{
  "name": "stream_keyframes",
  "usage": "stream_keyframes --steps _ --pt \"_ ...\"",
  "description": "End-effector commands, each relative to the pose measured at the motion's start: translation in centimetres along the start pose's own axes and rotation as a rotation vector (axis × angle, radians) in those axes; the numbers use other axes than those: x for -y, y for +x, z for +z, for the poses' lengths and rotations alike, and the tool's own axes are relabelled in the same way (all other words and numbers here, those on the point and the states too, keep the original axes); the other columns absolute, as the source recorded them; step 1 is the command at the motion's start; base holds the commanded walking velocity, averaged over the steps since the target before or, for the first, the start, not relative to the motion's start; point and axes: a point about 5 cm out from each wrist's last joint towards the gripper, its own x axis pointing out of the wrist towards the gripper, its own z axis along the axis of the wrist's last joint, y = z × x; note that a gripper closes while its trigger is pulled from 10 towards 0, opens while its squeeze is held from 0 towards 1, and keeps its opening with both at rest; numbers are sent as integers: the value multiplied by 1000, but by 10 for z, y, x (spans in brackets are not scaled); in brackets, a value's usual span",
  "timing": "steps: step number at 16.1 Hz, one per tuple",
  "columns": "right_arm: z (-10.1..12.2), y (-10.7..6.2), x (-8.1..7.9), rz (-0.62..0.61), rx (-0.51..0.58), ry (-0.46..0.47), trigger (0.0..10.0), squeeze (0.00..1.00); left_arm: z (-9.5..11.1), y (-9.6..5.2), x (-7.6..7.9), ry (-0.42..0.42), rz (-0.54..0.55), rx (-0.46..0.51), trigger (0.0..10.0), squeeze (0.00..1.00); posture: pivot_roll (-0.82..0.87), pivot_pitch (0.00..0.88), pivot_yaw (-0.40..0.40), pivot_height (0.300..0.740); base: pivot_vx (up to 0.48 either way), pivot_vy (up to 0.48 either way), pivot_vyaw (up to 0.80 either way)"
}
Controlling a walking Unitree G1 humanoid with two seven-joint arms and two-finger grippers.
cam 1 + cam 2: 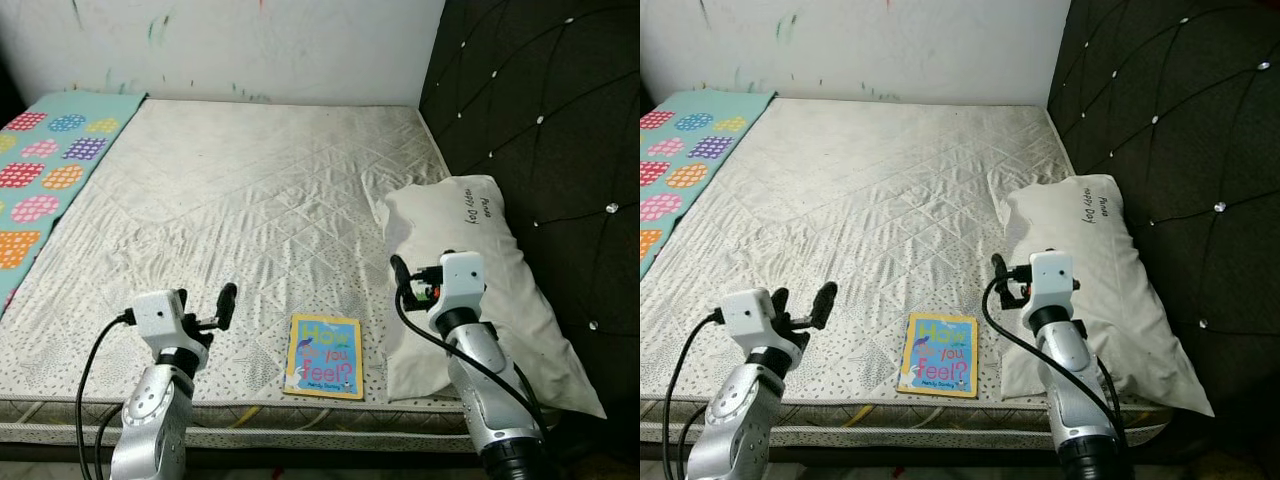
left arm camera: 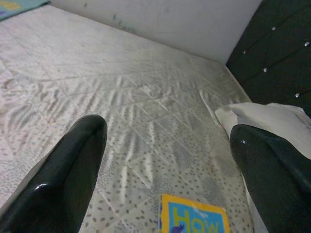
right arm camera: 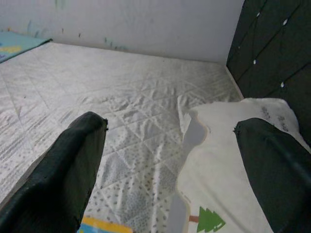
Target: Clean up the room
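I am standing at the side edge of a bare quilted mattress [image 1: 230, 200], both arms raised over it, with the tidying barely begun. My left pincer [image 2: 167, 165] is hovering above the near edge with its two black fingers [image 2: 58, 179] spread wide and nothing between them; the wrist view is looking past them at a children's picture book [image 1: 324, 356]. My right pincer [image 3: 180, 174] is likewise gaping and empty, poised just above the near corner of a white pillow [image 1: 470, 260].

The book, a yellow-bordered blue cover with the title "How do you feel?", is lying flat near the mattress's front edge, between my two arms and just beside the pillow's lower corner, apart from both pincers. The pillow is lying askew along the dark tufted headboard [image 1: 540, 120] on my right, one corner folded over. A teal blanket [image 1: 45, 170] with coloured dotted patches is lying along the left edge of the bed.

As I am judging it, nothing is yet in hand: the book is waiting to be picked up and the pillow is waiting to be straightened. The book looks the likeliest first target, sitting within reach of either arm.
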Motion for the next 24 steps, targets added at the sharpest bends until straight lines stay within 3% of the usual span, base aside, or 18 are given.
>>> stream_keyframes --steps 1,6,12,18,21,24 --pt "1 -2 0 -3 -5 12 10000 0 1 -1 3 -4 -13 -5 10000 0 -110 0 -32 740 0 0 0" --pt "3 -2 1 13 -19 24 10000 0 1 -2 7 -21 -19 -17 10000 0 -109 0 -41 740 0 0 -599" --pt "4 -5 -1 31 -33 28 10000 0 0 -4 8 -49 -16 -19 10000 0 -115 0 -48 740 0 0 0" --pt "5 -4 1 24 -34 25 10000 0 0 -3 9 -51 -17 -19 10000 0 -117 0 -47 740 0 286 0" --pt "9 -4 4 -9 14 -87 10000 0 2 -1 9 -25 -19 -6 10000 0 -115 0 -48 740 0 85 0" --pt "12 -2 11 -59 67 -47 10000 0 6 2 9 17 -18 19 10000 0 -113 0 -40 740 0 0 0"
